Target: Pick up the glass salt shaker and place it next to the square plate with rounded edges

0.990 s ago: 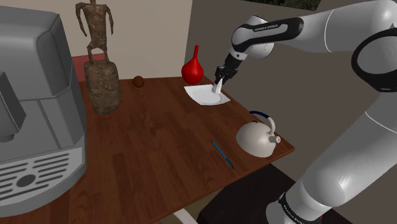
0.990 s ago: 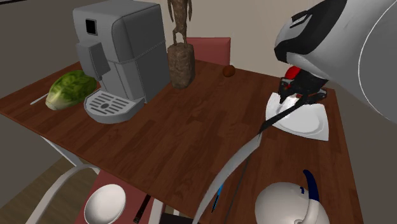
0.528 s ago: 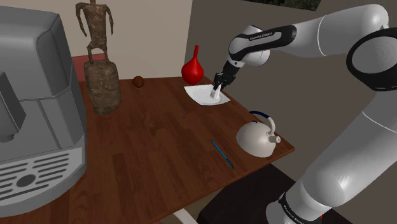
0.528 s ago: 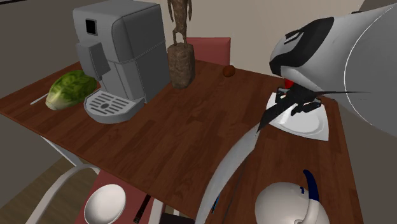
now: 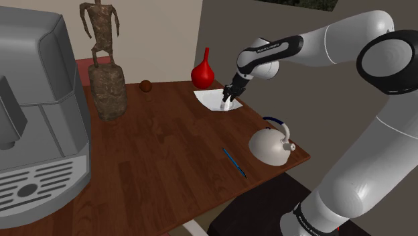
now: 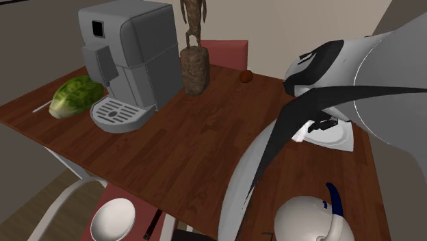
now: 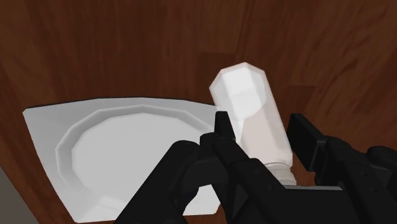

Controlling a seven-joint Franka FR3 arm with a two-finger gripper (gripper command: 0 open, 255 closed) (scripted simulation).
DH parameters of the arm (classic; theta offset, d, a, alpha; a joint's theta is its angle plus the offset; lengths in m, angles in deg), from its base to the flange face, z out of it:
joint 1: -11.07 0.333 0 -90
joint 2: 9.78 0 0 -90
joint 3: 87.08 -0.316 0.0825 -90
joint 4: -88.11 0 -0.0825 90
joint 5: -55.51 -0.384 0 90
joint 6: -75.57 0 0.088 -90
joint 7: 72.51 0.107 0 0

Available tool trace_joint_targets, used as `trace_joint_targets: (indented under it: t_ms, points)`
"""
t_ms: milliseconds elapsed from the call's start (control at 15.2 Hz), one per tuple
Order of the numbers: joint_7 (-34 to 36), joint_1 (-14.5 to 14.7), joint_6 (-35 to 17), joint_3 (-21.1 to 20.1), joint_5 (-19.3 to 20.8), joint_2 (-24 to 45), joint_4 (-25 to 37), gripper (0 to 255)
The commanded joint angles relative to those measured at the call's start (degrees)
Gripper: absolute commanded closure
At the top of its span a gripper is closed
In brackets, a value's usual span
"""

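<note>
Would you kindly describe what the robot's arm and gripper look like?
The arm has smooth, rounded white links with dark joints; a dark band near the wrist carries small white lettering. The gripper is all black, with two blocky fingers.

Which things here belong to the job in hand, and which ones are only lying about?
Job: gripper, white salt shaker, square white plate.
Lying about: coffee machine, statue, red vase, kettle, blue pen, lettuce.
</note>
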Motion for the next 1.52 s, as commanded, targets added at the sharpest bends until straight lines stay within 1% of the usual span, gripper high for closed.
trace_joint_targets:
  t_ms: [0,660,1188,1254,1452]
  points:
    - [-0.55,-0.03,-1.47,-0.03,-0.46,0.75,-0.73,255]
    - [-3.28,-0.11,-8.58,-0.55,-3.18,5.2,-3.61,255]
    - [-3.27,-0.12,-8.58,-0.55,-3.17,5.2,-3.61,255]
    - [-3.27,-0.12,-8.58,-0.55,-3.17,5.2,-3.61,0]
    - [-3.27,-0.12,-8.58,-0.55,-3.17,5.2,-3.61,0]
